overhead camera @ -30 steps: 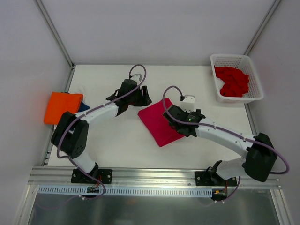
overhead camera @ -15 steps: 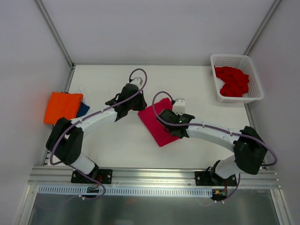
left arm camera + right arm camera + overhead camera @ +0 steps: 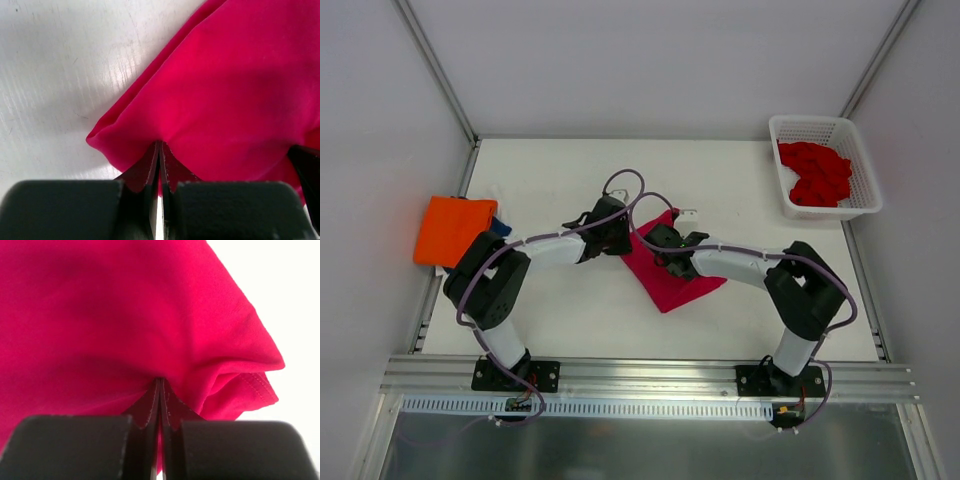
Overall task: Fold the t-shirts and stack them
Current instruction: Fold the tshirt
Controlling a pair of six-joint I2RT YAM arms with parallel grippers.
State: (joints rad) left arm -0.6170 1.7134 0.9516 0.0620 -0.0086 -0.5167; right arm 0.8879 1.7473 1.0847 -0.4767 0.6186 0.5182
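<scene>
A folded crimson-pink t-shirt [image 3: 672,280] lies in the middle of the white table. My left gripper [image 3: 617,242] is at its far left corner, and the left wrist view shows that gripper [image 3: 160,146] shut on a pinch of the pink cloth [image 3: 240,85]. My right gripper [image 3: 663,252] is on the shirt's near right part, close to the left one. In the right wrist view this gripper [image 3: 160,382] is shut on the pink cloth [image 3: 100,315] beside a hemmed fold [image 3: 250,385]. An orange folded shirt [image 3: 455,228] lies on a dark blue one [image 3: 501,228] at the table's left edge.
A white lattice basket [image 3: 820,123] at the far right corner holds crumpled red shirts [image 3: 815,175]. The enclosure's walls rise along the left, back and right edges of the table [image 3: 740,170]. Both arms reach inward and nearly meet over the pink shirt.
Both grippers have come down onto the pink shirt and shut on its cloth. The right gripper travelled left across the shirt; the left one moved slightly nearer.
</scene>
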